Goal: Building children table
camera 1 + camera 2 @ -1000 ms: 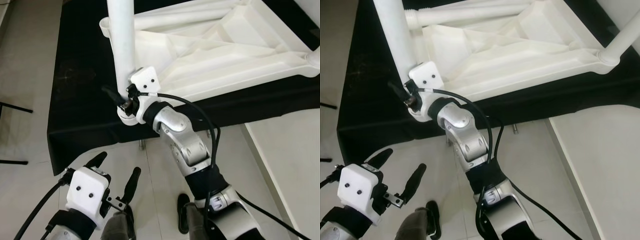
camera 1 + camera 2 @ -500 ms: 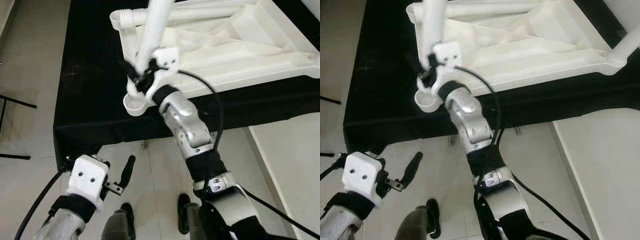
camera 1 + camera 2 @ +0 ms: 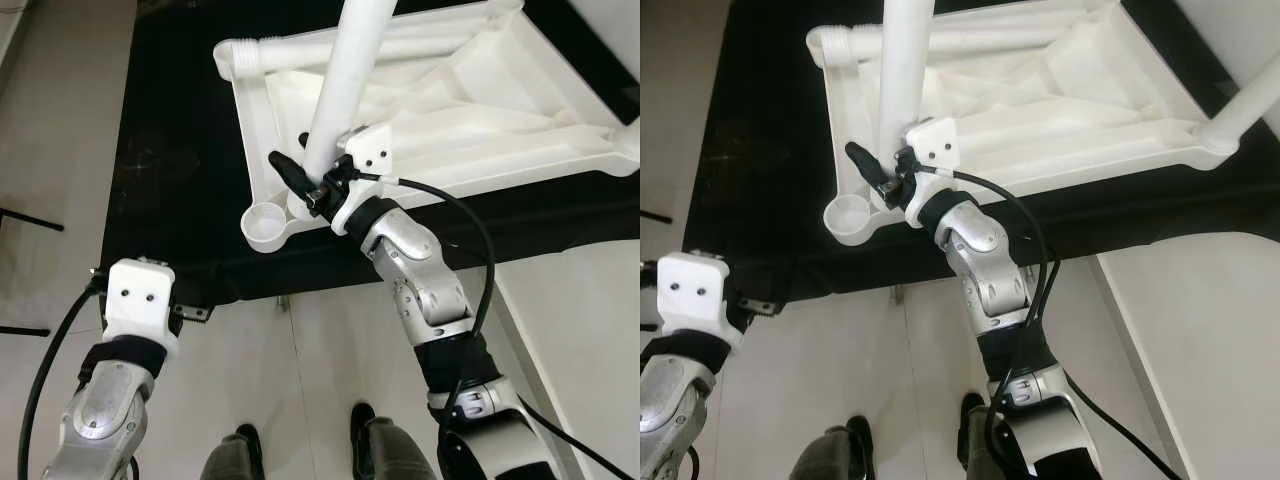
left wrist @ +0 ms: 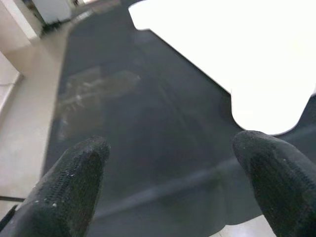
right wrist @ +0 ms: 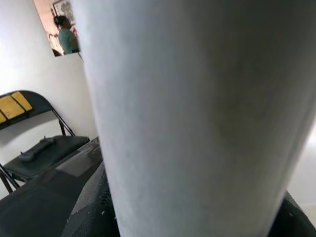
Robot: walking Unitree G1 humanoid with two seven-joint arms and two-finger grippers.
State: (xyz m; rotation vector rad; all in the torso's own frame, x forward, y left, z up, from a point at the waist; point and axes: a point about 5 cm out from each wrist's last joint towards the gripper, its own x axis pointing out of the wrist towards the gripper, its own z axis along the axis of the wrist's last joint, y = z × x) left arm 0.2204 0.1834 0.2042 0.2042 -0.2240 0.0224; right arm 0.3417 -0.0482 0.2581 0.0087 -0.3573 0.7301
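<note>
Black-draped table bears the white children's tabletop, lying underside up. My right gripper clasps a white table leg, seemingly upright beside the near corner socket. My left gripper, fingers spread, hangs at the cloth's edge.

The white leg is showing smooth, matt plastic, and the moulded tabletop is looking the same — ribbed and faintly glossy. The table beneath is wearing a black cloth, matt with a dusty smear. The floor is reflecting softly — pale polished tile. The left tool fingers are looking like rough, grainy black rubber.
</note>
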